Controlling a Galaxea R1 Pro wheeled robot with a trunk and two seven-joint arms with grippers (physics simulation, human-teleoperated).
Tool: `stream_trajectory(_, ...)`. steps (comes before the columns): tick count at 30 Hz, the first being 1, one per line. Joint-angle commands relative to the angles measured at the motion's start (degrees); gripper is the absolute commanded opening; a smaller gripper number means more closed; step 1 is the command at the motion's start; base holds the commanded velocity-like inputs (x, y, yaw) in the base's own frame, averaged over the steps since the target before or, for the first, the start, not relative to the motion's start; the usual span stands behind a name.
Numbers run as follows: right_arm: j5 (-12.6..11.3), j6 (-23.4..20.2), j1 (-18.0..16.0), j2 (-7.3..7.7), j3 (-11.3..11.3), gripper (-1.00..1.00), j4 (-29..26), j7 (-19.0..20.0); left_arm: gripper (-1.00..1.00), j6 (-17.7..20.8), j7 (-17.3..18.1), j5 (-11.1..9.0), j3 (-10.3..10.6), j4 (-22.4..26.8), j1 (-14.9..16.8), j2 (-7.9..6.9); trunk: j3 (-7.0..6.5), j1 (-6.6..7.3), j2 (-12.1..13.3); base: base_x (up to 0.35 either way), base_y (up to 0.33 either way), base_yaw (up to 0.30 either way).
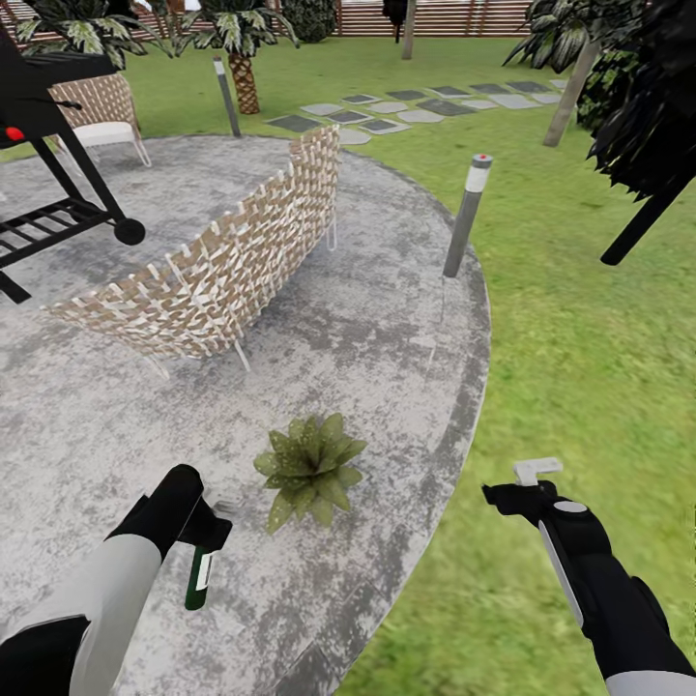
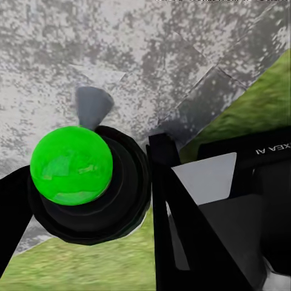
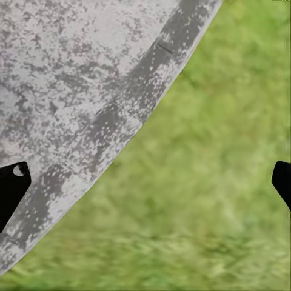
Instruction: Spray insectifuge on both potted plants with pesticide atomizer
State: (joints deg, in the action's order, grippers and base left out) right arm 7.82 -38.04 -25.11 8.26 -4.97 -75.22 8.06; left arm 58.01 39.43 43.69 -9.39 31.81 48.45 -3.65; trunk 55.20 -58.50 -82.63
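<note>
- Down at the lower left of the head view, my left claw (image 1: 208, 527) is clamped on the pesticide atomizer (image 1: 200, 575); its trigger top is hidden behind my fingers.
- Just right of it, one potted plant (image 1: 311, 467) sits on the stone patio (image 1: 387, 329), its pot hidden under the leaves.
- My right claw (image 1: 527, 483) hangs spread wide and empty over the lawn (image 1: 580, 348).

A curved wicker seat (image 1: 222, 266) stands tilted on thin legs near the middle of the stone patio (image 1: 387, 319), with a black grill (image 1: 48, 164) behind it and a second wicker seat (image 1: 101, 116) further back. A grey bollard lamp (image 1: 466, 215) with a red dot stands at the patio's edge beside the lawn (image 1: 580, 319), and another lamp (image 1: 227, 97) stands near a scaly palm trunk (image 1: 244, 82). Grey stepping stones (image 1: 406, 108) cross the grass toward a brown slatted fence (image 1: 435, 17).
</note>
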Motion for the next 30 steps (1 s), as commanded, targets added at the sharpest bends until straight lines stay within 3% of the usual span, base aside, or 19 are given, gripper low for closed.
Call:
stream_trajectory(1, 0.61, -0.22, -0.03, 0.00, -0.07, 1.00, -0.06, 0.51, -1.00, 0.17, 0.54, 0.61, -0.28, 0.07, 0.03, 0.04, 0.04, 0.00, -0.02, 0.000, -0.217, 0.020)
stream_trajectory(9, 0.61, -0.22, -0.03, 0.00, -0.11, 1.00, -0.09, 0.48, -1.00, 0.17, 0.52, 0.61, -0.12, 0.08, 0.00, 0.09, 0.07, 0.00, -0.02, 0.000, -0.288, 0.020)
stream_trajectory(16, 0.61, -0.22, -0.03, 0.00, -0.06, 1.00, -0.07, 0.47, -1.00, 0.17, 0.52, 0.61, -0.10, 0.09, 0.01, 0.11, 0.42, 0.00, -0.02, 0.025, -0.306, 0.192)
stream_trajectory(24, 0.61, -0.20, -0.03, 0.00, -0.04, 1.00, -0.07, 0.47, -1.00, 0.17, 0.54, 0.61, -0.15, 0.10, 0.03, 0.12, 0.87, 0.00, -0.02, 0.226, -0.270, 0.216)
stream_trajectory(30, 0.61, -0.21, -0.03, 0.00, -0.04, 1.00, -0.09, 0.53, -1.00, 0.17, 0.55, 0.61, -0.19, 0.09, 0.00, 0.07, 0.97, 0.00, -0.02, 0.257, -0.246, 0.051)
